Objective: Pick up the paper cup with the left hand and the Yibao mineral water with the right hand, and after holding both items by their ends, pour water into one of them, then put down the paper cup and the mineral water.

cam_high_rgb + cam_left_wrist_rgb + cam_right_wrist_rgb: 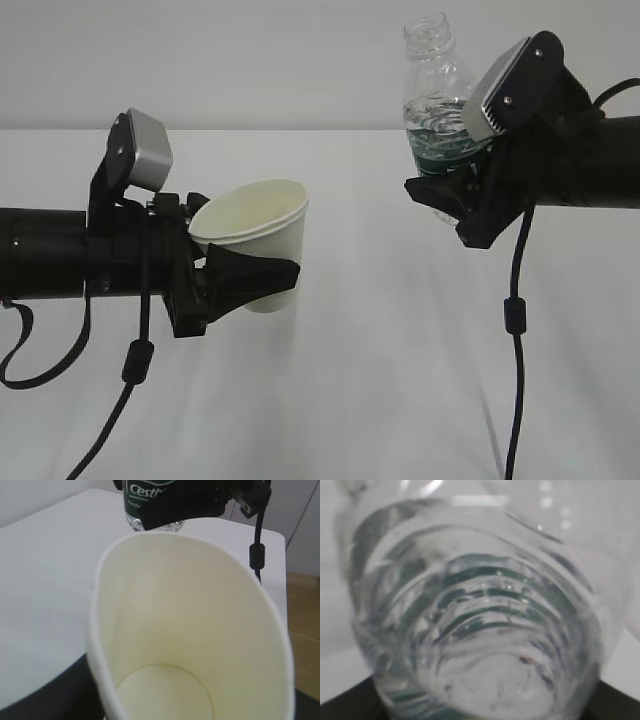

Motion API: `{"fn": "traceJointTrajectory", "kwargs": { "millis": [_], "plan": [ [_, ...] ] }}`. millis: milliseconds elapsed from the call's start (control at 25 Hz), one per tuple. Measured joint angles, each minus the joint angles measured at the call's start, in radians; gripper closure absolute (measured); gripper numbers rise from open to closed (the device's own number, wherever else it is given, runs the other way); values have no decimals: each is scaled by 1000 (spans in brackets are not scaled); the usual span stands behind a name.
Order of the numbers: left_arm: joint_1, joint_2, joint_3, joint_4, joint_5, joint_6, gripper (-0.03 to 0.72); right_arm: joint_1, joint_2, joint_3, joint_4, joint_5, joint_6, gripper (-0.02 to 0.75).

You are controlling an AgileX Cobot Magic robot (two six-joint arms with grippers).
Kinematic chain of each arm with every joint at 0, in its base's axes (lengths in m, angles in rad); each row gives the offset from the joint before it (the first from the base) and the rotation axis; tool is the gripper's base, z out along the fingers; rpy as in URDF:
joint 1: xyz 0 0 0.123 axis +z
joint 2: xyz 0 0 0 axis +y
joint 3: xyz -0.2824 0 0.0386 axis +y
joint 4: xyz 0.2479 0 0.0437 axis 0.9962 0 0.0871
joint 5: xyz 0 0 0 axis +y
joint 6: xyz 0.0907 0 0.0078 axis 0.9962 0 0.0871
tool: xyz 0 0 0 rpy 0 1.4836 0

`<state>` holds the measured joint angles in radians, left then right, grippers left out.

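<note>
My left gripper is shut on the white paper cup and holds it above the table, tilted slightly left with its mouth up. The cup's cream inside fills the left wrist view and looks dry. My right gripper is shut on the lower part of the Yibao mineral water bottle, held higher, near upright and leaning slightly left, uncapped, with water in it. The bottle's green label also shows in the left wrist view. The bottle fills the right wrist view. Cup and bottle are apart.
A white table lies under both arms; its far right corner shows in the left wrist view, with wooden floor beyond. A black cable hangs from the right arm and another from the left.
</note>
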<state>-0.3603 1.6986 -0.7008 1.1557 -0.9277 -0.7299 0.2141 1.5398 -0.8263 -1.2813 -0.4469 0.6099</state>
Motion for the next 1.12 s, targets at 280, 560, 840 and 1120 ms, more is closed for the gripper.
{"fn": "traceJointTrajectory", "kwargs": {
  "millis": [280, 560, 840, 1120],
  "plan": [
    [0, 0, -57, 56, 25, -21, 246, 0, 0, -7, -50, -2, 6, 276],
    [0, 0, -94, 135, 50, -75, 246, 0, 0, -29, -102, 5, 28, 276],
    [-27, 0, -157, 230, 98, -147, 246, 0, 0, -40, -145, 12, 42, 276],
    [-87, 0, -191, 262, 160, -169, 246, 0, 0, -41, -180, 12, 48, 276]
  ]
}}
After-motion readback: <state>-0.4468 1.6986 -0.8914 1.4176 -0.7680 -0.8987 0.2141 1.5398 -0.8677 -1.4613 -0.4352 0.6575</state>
